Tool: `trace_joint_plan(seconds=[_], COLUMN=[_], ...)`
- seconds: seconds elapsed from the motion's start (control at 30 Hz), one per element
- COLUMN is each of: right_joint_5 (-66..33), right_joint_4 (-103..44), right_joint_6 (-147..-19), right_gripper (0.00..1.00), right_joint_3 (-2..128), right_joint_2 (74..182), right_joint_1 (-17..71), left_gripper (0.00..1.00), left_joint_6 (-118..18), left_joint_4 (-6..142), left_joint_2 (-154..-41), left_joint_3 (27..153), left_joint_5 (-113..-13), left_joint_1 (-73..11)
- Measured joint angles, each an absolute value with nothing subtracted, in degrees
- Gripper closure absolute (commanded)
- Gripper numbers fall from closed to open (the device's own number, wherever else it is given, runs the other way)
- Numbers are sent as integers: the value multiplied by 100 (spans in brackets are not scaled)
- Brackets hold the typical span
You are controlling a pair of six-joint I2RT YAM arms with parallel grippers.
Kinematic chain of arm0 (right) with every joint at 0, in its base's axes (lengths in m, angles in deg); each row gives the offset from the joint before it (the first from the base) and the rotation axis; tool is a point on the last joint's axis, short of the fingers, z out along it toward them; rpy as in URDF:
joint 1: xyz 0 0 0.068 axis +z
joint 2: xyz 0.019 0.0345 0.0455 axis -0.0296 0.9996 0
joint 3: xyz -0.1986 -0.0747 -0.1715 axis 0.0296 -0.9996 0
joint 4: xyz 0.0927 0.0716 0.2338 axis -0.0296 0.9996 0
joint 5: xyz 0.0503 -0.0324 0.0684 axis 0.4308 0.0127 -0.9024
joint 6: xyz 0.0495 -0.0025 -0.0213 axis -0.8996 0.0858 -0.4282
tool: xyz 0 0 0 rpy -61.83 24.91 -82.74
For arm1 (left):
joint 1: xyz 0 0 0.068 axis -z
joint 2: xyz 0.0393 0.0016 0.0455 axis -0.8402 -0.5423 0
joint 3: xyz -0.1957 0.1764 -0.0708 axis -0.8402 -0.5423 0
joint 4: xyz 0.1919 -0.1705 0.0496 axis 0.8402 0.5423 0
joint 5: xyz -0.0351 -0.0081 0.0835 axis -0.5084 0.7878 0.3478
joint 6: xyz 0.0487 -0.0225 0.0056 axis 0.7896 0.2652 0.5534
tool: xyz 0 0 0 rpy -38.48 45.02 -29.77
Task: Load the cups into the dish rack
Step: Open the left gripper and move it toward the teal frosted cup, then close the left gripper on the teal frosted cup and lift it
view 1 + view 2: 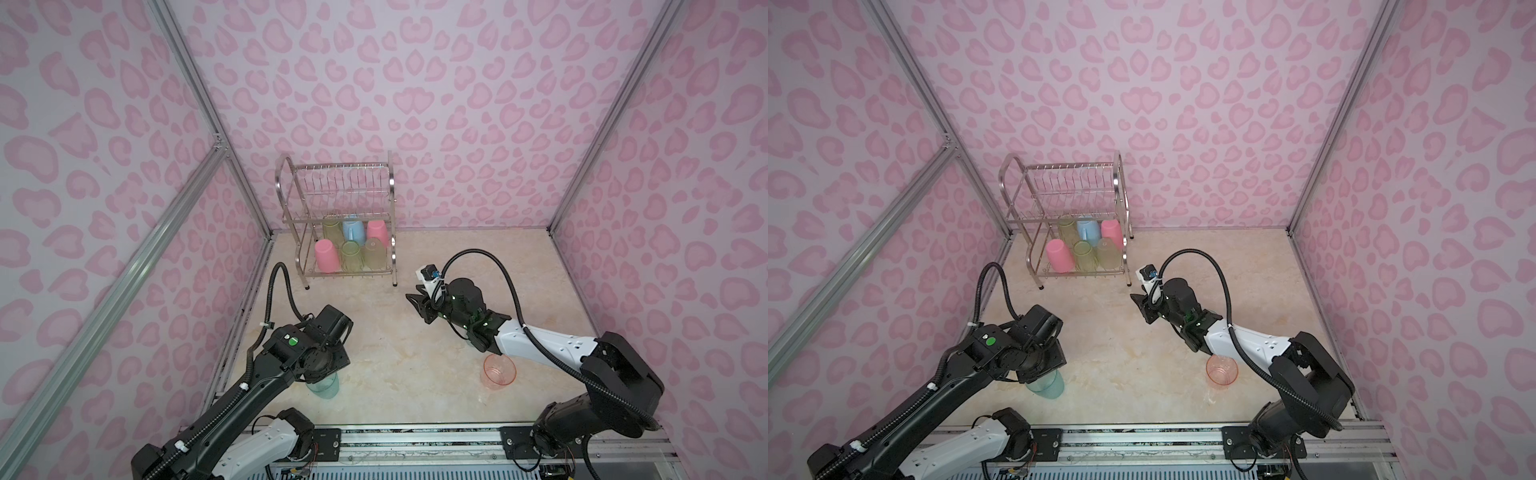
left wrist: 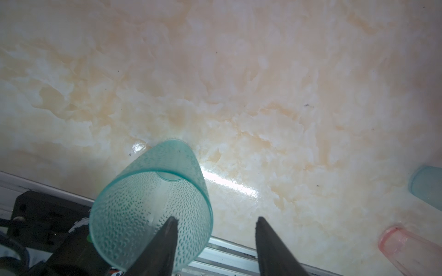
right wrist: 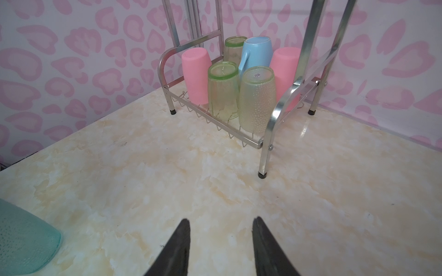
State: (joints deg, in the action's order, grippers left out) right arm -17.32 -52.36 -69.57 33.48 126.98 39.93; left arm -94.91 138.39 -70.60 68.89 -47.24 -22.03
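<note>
Left wrist view: teal cup (image 2: pixel 148 203) stands mouth-up on the worktop (image 2: pixel 239 83), at the near edge by the left arm's base. Left pincer (image 2: pixel 215 218) is part-way wide, with one finger over the mouth and the other outside the wall. The wall is not yet pinched, as far as I can see.

My read: thin, light plastic, so the wall will flex. Dimpled skin helps grip. Pinch the rim wall gently or it skids on the glossy top.

Right pincer (image 3: pixel 221 219) is apart and empty, facing the dish rack (image 3: pixel 275 114). Its lower tier holds six cups (image 3: pixel 222 90), inverted. Peach cup (image 1: pixel 498 371) and second teal cup (image 2: pixel 425 188) are on the worktop.

No readable labels. There's a moulded mark on the base of one green cup (image 3: pixel 257 75), too small to read.
</note>
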Motion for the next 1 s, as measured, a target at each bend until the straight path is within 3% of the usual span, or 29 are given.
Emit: trace_joint_plan(seconds=[0.23, 0.7, 1.0], right_joint_5=[-1734, -1671, -1630], right_joint_4=[-5231, -5135, -5067], right_joint_6=[-6928, -6920, -6970], right_gripper=[57, 57, 57], right_joint_3=[3380, 3382, 3516], right_joint_2=[12695, 12691, 12641], right_joint_1=[3991, 3991, 3991], left_gripper=[51, 95, 96], left_joint_6=[-9546, -9421, -9181], left_joint_4=[13772, 13335, 13182], left_joint_2=[-7302, -7403, -7359], left_joint_3=[6708, 6426, 6642], left_joint_5=[-4737, -4647, -4621], left_joint_1=[-2078, -2074, -2080])
